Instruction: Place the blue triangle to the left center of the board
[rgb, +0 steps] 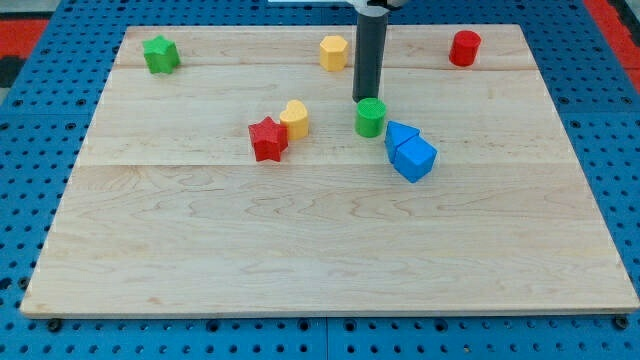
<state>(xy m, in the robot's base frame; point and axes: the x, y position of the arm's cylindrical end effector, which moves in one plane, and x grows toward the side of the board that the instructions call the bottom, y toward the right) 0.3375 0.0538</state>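
Observation:
The blue triangle lies just right of the board's middle, touching a blue cube below and to its right. A green cylinder stands right next to the triangle's left side. My rod comes down from the view's top, and my tip rests just above the green cylinder, up and to the left of the blue triangle, without touching the triangle.
A red star and a yellow heart sit together left of the green cylinder. A green star is at the top left, a yellow hexagon at the top middle, and a red cylinder at the top right. The wooden board lies on a blue pegboard.

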